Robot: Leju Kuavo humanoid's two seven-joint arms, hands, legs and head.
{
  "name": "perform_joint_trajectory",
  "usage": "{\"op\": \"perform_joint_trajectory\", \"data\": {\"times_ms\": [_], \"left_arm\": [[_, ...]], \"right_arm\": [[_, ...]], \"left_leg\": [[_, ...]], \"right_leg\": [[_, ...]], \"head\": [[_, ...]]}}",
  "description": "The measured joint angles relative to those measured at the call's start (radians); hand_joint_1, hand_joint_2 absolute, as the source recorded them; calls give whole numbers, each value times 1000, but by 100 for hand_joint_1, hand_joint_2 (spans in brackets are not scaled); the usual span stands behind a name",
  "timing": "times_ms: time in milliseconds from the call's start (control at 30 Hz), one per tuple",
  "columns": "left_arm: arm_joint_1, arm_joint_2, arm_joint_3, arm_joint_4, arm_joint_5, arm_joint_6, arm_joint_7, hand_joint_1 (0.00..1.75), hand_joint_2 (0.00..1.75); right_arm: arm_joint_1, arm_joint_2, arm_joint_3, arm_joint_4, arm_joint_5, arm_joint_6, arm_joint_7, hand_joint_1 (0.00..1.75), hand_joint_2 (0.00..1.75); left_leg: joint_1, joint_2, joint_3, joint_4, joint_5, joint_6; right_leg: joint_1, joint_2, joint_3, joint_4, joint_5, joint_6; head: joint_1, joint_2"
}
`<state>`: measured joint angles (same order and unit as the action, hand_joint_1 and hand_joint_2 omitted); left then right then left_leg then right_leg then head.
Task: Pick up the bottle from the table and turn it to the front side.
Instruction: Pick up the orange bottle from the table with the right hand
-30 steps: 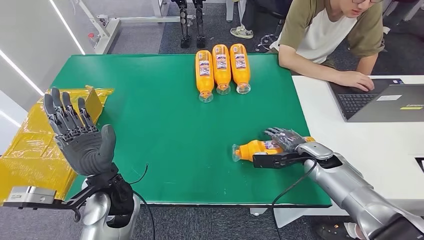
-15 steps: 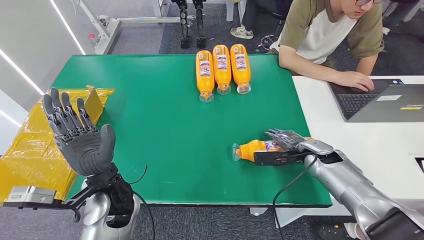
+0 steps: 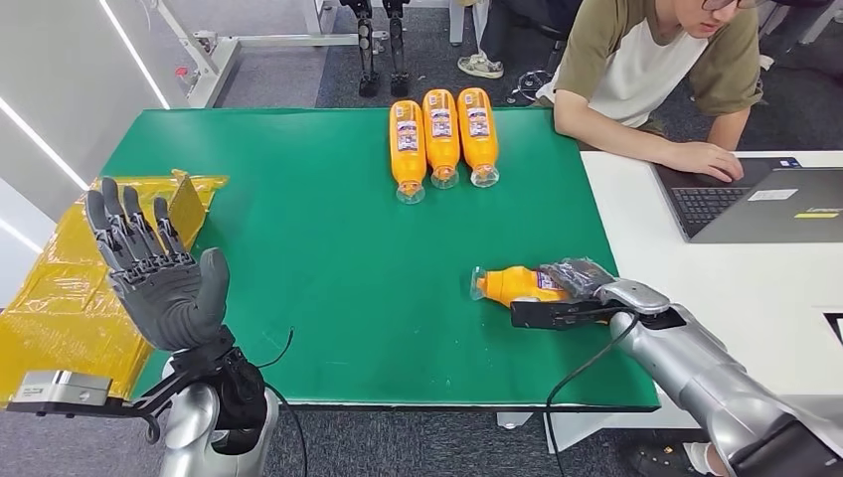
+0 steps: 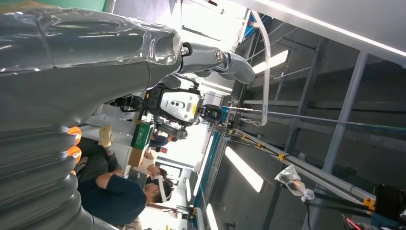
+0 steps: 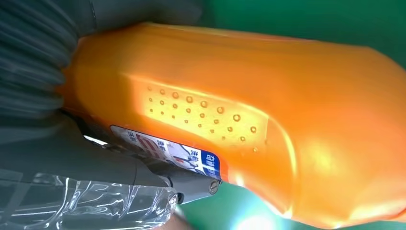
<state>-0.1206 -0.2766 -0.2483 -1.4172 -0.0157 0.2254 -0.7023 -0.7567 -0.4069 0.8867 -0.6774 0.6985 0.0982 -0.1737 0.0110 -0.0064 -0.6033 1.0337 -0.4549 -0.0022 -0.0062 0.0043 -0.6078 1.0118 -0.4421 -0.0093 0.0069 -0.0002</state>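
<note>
Bottle [image 3: 515, 285]: orange plastic, clear cap, lying on its side on the green table [image 3: 298, 248] at about 4 o'clock from the table's centre, near the right edge. Cap end points toward 9 o'clock and looks slightly raised; base end is covered by the right hand [image 3: 577, 278], which grips it. Label with red, white and blue print partly visible just beside the fingers. In the right wrist view the bottle [image 5: 268, 120] shows a flattened orange body with a patch of raised dots, the label edge tucked against the hand.
</note>
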Motion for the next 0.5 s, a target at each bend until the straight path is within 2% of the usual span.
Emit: {"op": "perform_joint_trajectory", "data": {"times_ms": [133,233,367,500], "left_arm": [[2,0,0,0,-7,10,0,0,175],[1,0,0,2,-10,19,0,0,175],[-2,-1,-1,18,-9,23,0,0,175],[-8,-2,-8,57,-1,9,0,0,175]], "right_arm": [[70,108,-78,-12,-74,-377,-41,175,175],[124,205,-155,-56,-119,-575,-119,175,175],[185,303,-235,-133,-175,-719,-245,175,175],[213,385,-304,-177,-266,-751,-370,175,175]], "left_leg": [[0,3,0,0,0,0],[1,5,1,-1,0,-1],[1,2,0,-3,1,-2],[0,4,0,-3,0,-2]], "right_leg": [[0,4,-2,1,0,0],[0,5,-4,1,0,-1],[1,3,-4,1,-2,-2],[1,5,-5,1,-2,-3]], "head": [[0,0],[-1,0],[0,0],[0,0]]}}
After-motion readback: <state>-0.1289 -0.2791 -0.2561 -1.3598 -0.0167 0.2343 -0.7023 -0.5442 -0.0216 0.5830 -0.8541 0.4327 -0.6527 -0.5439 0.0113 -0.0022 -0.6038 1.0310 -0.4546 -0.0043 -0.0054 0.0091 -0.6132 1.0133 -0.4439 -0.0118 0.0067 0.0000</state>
